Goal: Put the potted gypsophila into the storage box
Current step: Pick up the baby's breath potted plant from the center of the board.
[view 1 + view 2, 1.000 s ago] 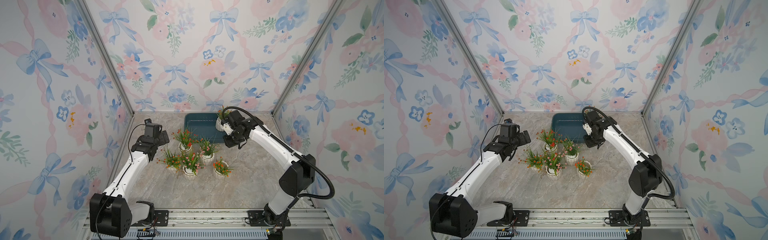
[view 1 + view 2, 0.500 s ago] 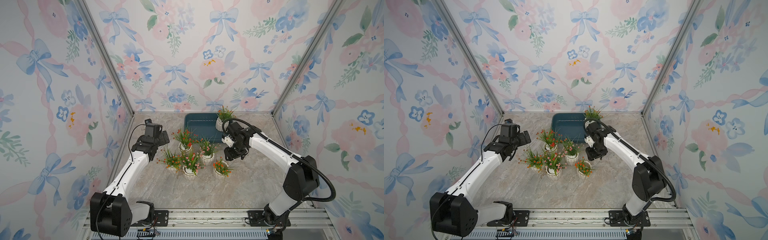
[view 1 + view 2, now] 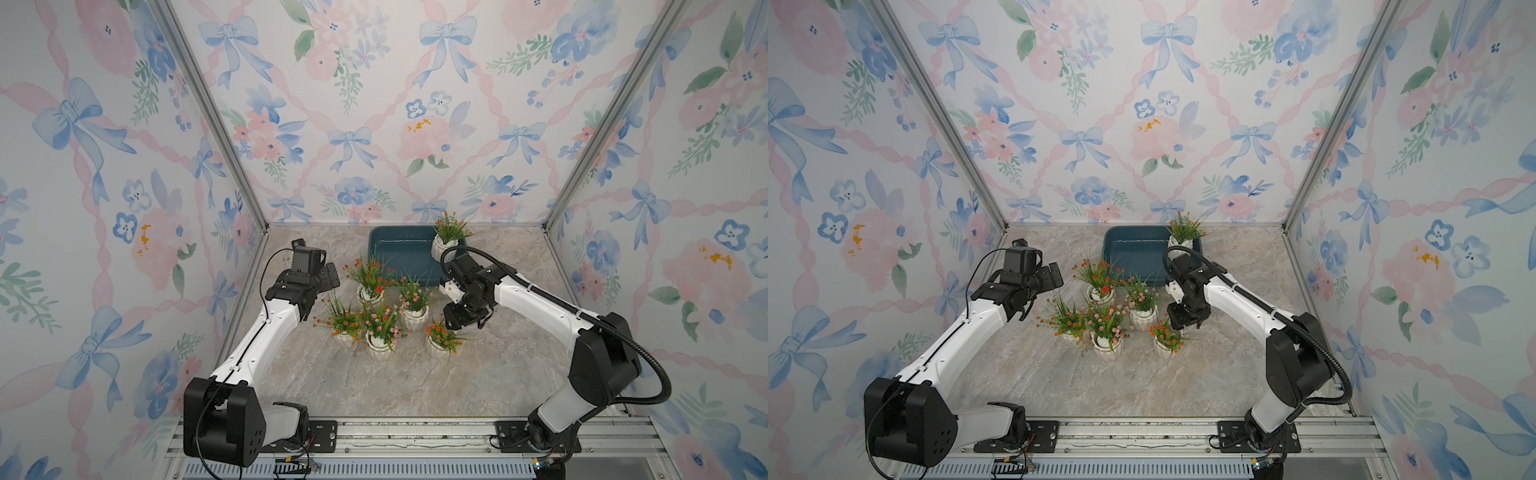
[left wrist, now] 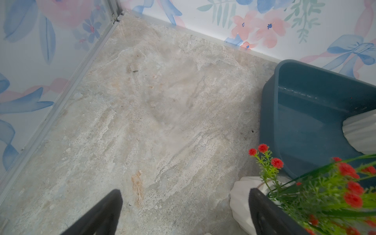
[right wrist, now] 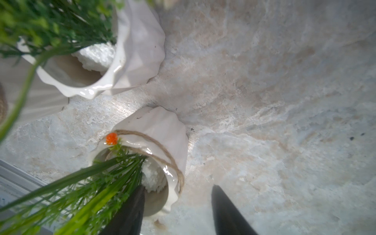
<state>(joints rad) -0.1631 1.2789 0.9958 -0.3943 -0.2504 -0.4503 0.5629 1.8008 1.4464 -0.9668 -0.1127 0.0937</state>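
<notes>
— Jaws, both arms?
— Left jaws gape wide above the counter [image 4: 162, 122]; right jaws hang parted, empty, over the rim of an orange-blossomed pot [image 5: 162, 130].
— And the plants?
— One potted gypsophila [image 3: 444, 240] stands in the far right corner of the storage box [image 3: 399, 257]; five crowd the counter before it.

One pot [image 3: 1181, 240] stands in the far right corner of the blue box [image 3: 1133, 259]. Five more pots [image 3: 1106, 349] stand close together on the bench [image 3: 1100, 390]. The right hand [image 3: 1181, 325] hangs over the nearest one. The left hand [image 3: 1054, 276] hangs at their other side.
</notes>
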